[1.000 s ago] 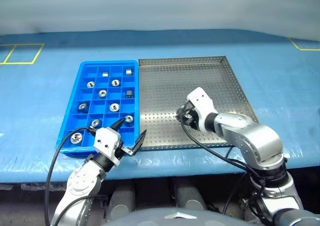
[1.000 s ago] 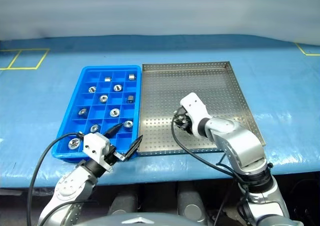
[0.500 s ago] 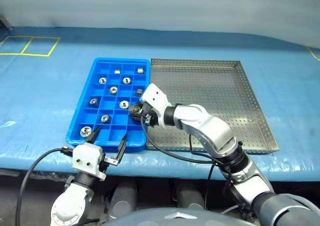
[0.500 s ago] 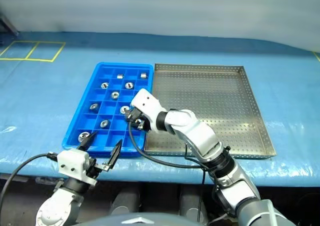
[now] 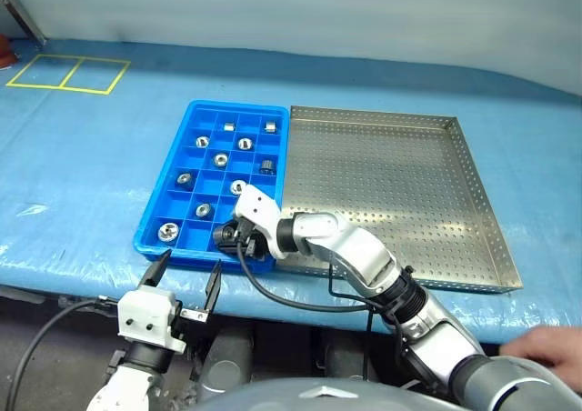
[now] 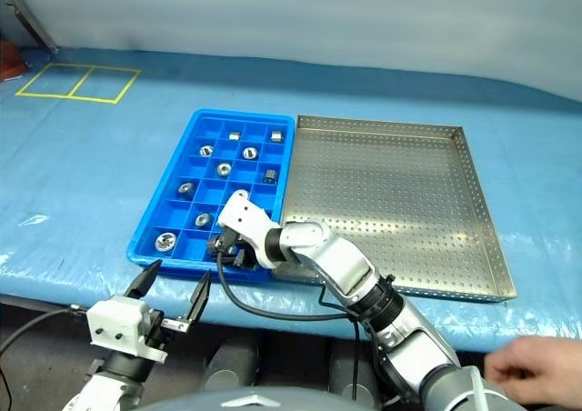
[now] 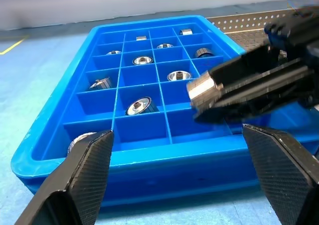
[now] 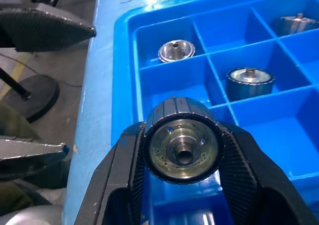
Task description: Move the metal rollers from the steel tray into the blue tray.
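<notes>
Carrying a metal roller [image 8: 182, 148] clamped between its fingers, my right end effector [image 5: 229, 235] has swung off the steel tray [image 5: 391, 193] and now hangs over the near row of the blue tray [image 5: 155, 227], so I judge only the drop into an empty compartment remains. At least ten other rollers [image 5: 221, 160] already sit in compartments, and the steel tray looks bare. My left end effector [image 5: 183, 275] has pulled back to the tabletop's near edge, fingers apart and holding nothing.
</notes>
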You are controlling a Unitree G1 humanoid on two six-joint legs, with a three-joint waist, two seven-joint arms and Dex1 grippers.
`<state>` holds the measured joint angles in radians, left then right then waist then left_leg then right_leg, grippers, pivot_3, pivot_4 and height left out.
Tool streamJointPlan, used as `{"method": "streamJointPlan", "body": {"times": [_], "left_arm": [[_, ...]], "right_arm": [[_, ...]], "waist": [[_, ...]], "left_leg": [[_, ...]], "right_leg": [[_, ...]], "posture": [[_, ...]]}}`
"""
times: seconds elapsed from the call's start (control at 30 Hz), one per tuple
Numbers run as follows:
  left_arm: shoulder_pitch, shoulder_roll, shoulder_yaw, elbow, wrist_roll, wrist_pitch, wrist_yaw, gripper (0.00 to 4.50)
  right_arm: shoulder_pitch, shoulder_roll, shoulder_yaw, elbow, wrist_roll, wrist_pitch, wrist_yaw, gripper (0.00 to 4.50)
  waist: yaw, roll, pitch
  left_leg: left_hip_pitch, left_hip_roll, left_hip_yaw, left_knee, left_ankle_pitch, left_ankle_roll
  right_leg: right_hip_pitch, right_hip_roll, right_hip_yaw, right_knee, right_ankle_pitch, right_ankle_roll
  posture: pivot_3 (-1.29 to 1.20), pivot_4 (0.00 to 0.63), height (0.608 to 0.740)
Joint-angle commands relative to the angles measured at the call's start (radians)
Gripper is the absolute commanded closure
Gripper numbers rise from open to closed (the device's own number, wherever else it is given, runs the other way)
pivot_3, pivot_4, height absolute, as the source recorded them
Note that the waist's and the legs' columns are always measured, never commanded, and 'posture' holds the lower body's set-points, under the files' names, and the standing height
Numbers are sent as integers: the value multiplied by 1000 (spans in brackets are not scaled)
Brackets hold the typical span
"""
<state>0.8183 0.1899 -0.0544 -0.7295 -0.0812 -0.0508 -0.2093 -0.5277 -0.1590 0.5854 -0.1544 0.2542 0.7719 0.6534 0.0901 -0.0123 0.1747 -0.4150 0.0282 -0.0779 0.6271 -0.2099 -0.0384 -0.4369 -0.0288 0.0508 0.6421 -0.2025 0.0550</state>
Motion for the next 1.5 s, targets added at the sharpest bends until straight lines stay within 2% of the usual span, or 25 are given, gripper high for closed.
{"method": "streamJointPlan", "body": {"times": [0.03,0.23,1.5], "left_arm": [[9,-2,-11,-54,6,-23,2,0],[2,5,-15,-51,-1,-20,-8,0],[-47,46,-22,-37,-28,9,-53,0]], "right_arm": [[-3,2,6,-17,1,-8,28,2059],[0,1,2,-14,-22,8,17,193],[16,5,-10,-19,-54,24,8,193]], "waist": [[4,0,0],[7,0,0],[9,0,0]], "left_leg": [[0,0,0,0,0,0],[0,0,0,0,0,0],[0,0,0,1,0,0]], "right_leg": [[0,0,0,0,0,0],[-1,0,0,0,0,0],[-1,0,0,0,0,0]], "posture": [[380,150,740],[370,150,740],[341,150,740]]}}
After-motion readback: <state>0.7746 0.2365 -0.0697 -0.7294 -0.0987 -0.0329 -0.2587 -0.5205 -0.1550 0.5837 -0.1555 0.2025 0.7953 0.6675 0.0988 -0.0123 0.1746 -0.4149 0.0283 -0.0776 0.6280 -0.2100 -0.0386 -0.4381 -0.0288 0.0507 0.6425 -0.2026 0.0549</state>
